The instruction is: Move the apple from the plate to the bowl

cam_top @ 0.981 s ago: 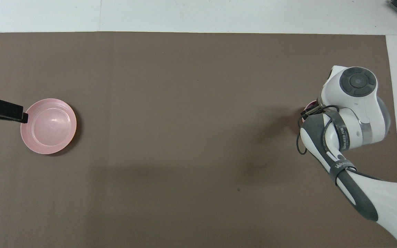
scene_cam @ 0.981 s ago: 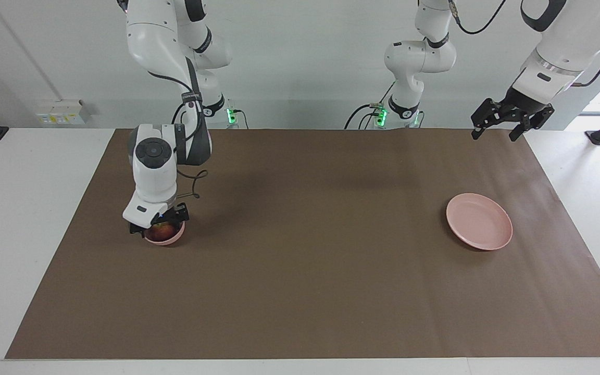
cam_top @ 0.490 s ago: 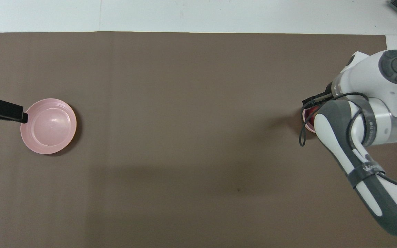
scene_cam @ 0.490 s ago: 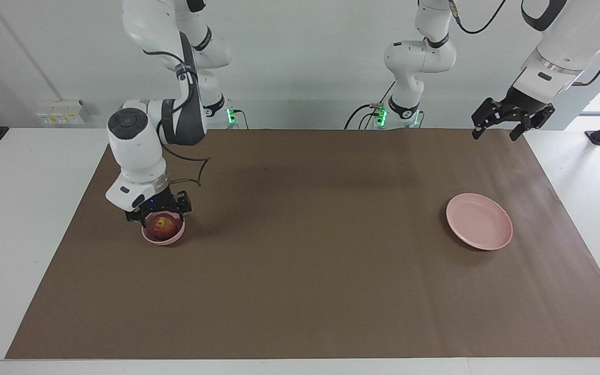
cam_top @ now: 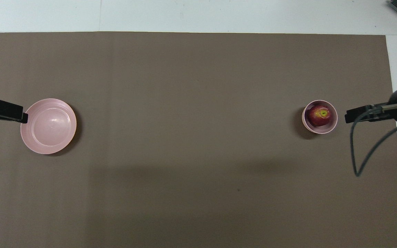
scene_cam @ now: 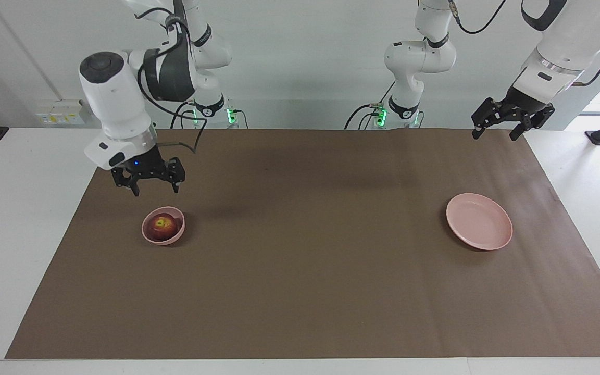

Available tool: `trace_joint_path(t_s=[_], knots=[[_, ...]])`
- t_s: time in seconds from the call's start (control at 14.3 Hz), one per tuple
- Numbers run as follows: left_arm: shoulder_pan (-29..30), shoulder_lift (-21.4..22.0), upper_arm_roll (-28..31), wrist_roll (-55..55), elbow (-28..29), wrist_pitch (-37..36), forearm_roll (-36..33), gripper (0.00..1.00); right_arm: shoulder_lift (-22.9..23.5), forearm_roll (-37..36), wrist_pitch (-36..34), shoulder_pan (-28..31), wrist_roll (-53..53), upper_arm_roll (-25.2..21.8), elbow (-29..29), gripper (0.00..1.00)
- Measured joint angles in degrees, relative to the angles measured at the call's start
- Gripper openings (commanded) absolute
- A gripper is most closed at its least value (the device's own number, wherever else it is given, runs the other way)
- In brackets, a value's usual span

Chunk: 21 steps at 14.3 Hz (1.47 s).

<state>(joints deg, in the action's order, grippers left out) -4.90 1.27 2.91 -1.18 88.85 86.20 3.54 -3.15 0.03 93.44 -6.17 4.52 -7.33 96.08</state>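
The dark red apple (scene_cam: 163,226) with its yellowish stem patch lies in the small pink bowl (scene_cam: 165,241) at the right arm's end of the brown mat; both also show in the overhead view, the apple (cam_top: 319,115) inside the bowl (cam_top: 319,130). My right gripper (scene_cam: 155,190) is open and empty, raised over the mat beside the bowl and clear of it; its tip (cam_top: 348,116) shows in the overhead view. The wide pink plate (scene_cam: 479,228) lies empty at the left arm's end. My left gripper (scene_cam: 494,137) is open and waits in the air beside the plate (cam_top: 48,125).
The brown mat (scene_cam: 310,271) covers most of the white table (scene_cam: 29,208). A loose black cable (cam_top: 360,158) hangs from the right arm over the mat's edge. Both arm bases stand at the robots' edge of the table.
My right gripper has let go of the apple in the bowl, risen, and drawn back toward the right arm's end. The left arm has not moved.
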Motion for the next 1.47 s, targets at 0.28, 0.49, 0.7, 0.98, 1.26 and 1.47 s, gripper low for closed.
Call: trace_joint_path(t_s=[0.28,0.49,0.7,0.98,1.26,1.47], knots=[[0.00,0.00,0.00,0.00,0.00,-0.01,0.00,1.00,-1.53,-0.10,-8.58,0.61,0.26,-1.28,-5.07,1.00],[0.00,0.00,0.00,0.00,0.00,-0.01,0.00,1.00,-2.34,-1.04,-9.99,2.13,2.20,-1.61,-4.37,1.00],[0.00,0.00,0.00,0.00,0.00,-0.02,0.00,1.00,-2.62,-1.14,-10.01,4.04,3.46,-1.74,-4.13,1.00],[0.00,0.00,0.00,0.00,0.00,-0.02,0.00,1.00,-3.16,-1.48,-11.38,3.99,3.58,-1.40,-5.92,1.00],[0.00,0.00,0.00,0.00,0.00,-0.03,0.00,1.00,-3.25,-1.59,-11.33,3.42,3.61,-1.14,-6.04,1.00],[0.00,0.00,0.00,0.00,0.00,-0.03,0.00,1.00,-3.25,-1.64,-11.13,3.25,3.61,-0.69,-6.04,1.00]])
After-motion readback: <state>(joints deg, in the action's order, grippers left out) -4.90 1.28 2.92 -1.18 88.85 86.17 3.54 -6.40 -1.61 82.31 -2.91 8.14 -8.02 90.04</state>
